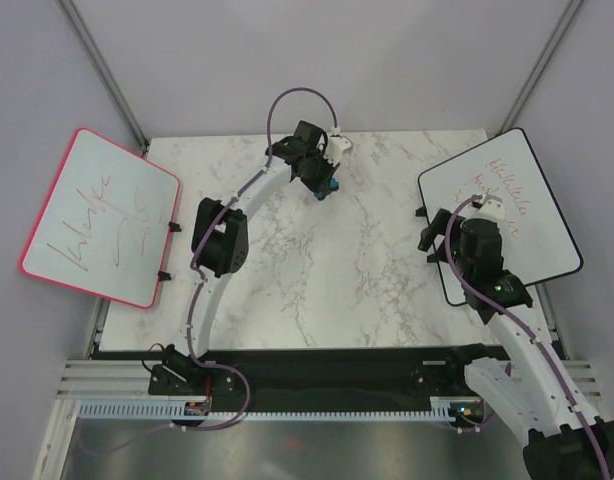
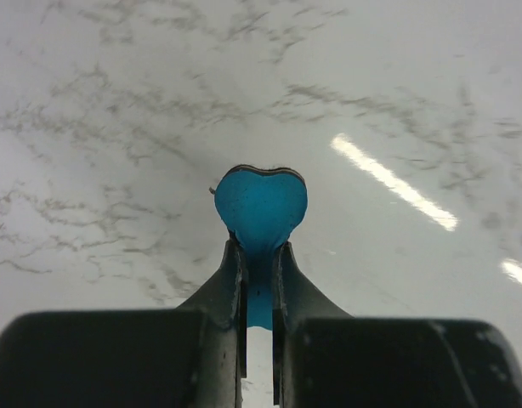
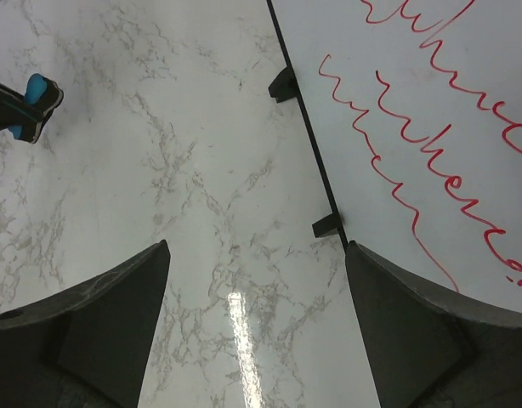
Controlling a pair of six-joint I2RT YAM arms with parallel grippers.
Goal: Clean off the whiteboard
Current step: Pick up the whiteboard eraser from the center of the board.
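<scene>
The whiteboard lies at the table's right edge, black-framed, with orange-red handwriting on its white face. My right gripper hovers over the board's left edge, open, with nothing between its fingers. A blue eraser is pinched in my left gripper, which is shut on it just above the marble. That left gripper is at the far middle of the table, well apart from the whiteboard. The right wrist view shows the eraser far off to the left.
A pink-framed whiteboard with red scribbles overhangs the table's left edge. Two black clips stick out from the black-framed board's left side. Bare marble tabletop lies between the arms. Metal posts stand at the far corners.
</scene>
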